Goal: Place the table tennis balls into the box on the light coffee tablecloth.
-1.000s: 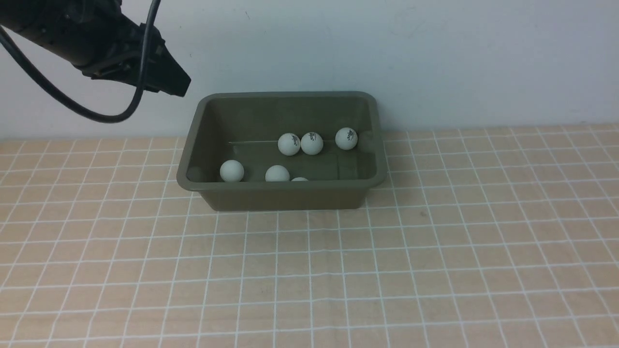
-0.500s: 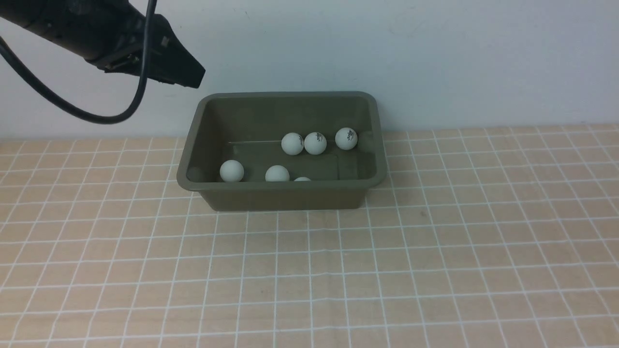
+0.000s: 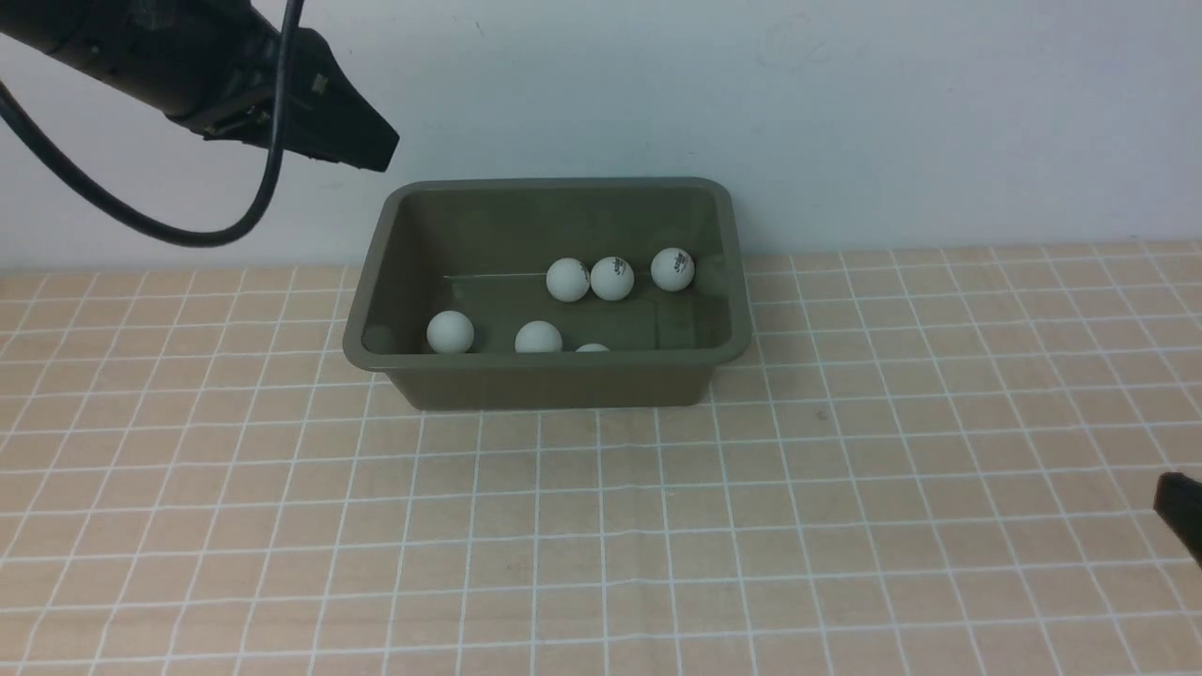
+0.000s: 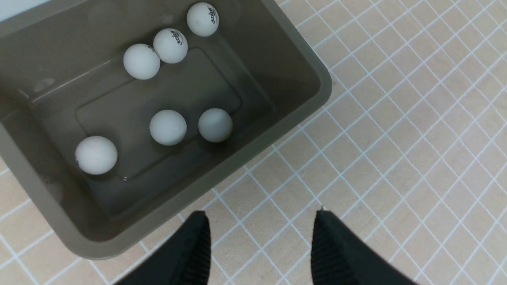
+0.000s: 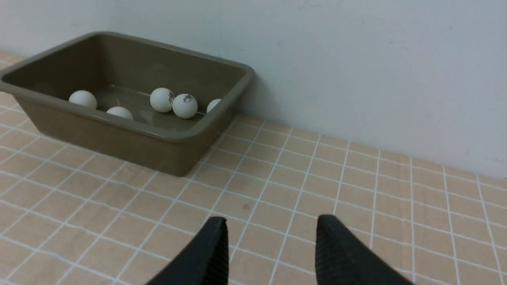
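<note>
- White table tennis balls (image 4: 168, 127), all six, lie in the olive box (image 3: 554, 361) on the light coffee tablecloth (image 3: 601, 526); the touching pair has rolled slightly right.
- Left end effector (image 4: 260, 215), open and empty, has risen near the box's far left corner.
- Right end effector (image 3: 1181, 507), open and empty, has entered at the right edge.

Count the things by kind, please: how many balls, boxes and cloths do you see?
balls: 6, all white, all inside the box
box: 1, olive-grey
cloth: 1, beige with a white grid
Total: 8
</note>
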